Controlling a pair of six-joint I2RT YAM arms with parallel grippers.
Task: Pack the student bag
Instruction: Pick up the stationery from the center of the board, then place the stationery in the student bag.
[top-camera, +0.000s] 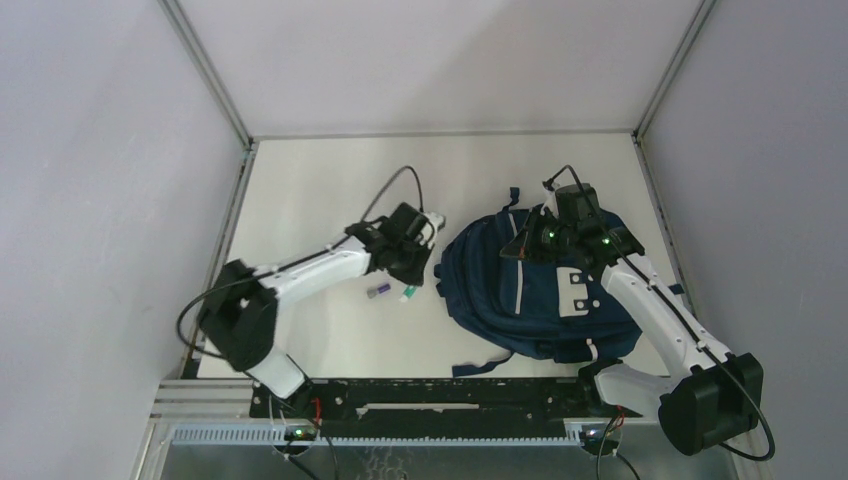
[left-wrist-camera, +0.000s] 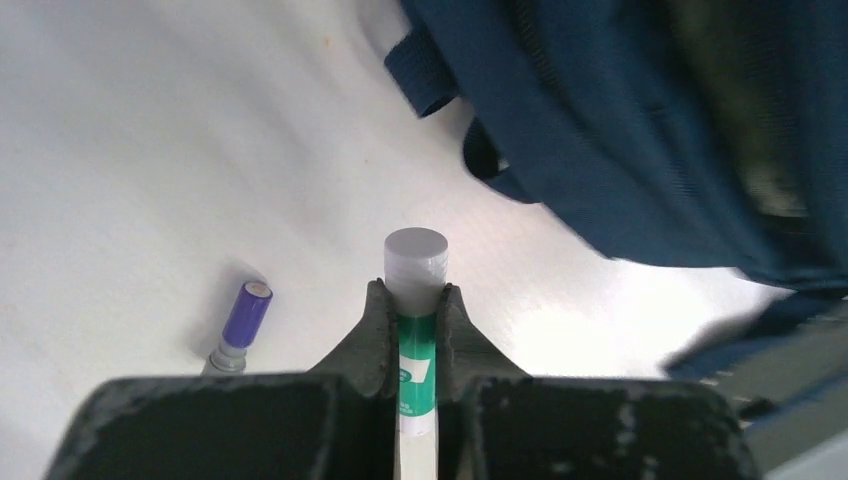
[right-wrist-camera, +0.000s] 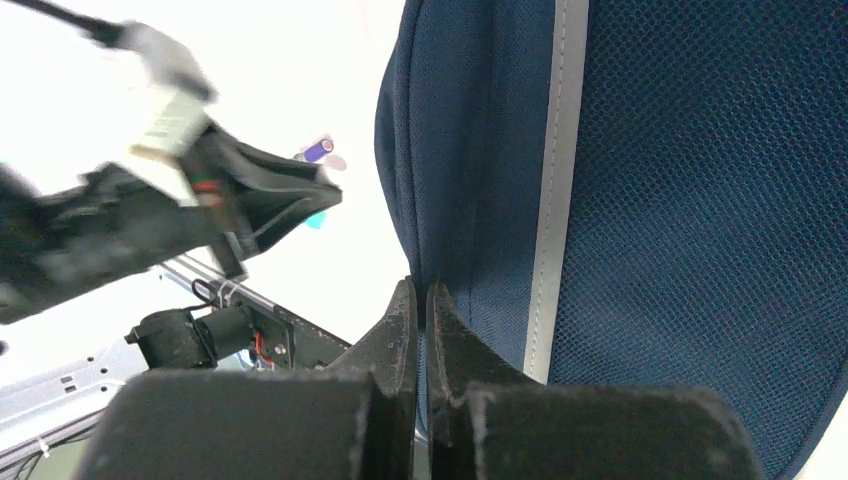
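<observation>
- The pale bench is carrying everything, and plain grey walls are closing it in on three sides.
- The student bag is lying flat on the bench, with its navy front and white patches facing up.
- I cannot tell what the bag is holding. My left wrist view is showing only a dark olive patch between its folds.
- My right hand is reaching over the bag's far edge. Its fingers are pinched together on a fold of navy fabric, just beside a strip of pale piping.
- My left hand is hanging just to the left of the bag, not touching it. It is clamped on a white stick with a green label, and the stick's round pale cap is poking out past my fingertips.
- A purple-capped marker is lying on the bench, farther left of the bag than the stick and apart from both.
</observation>
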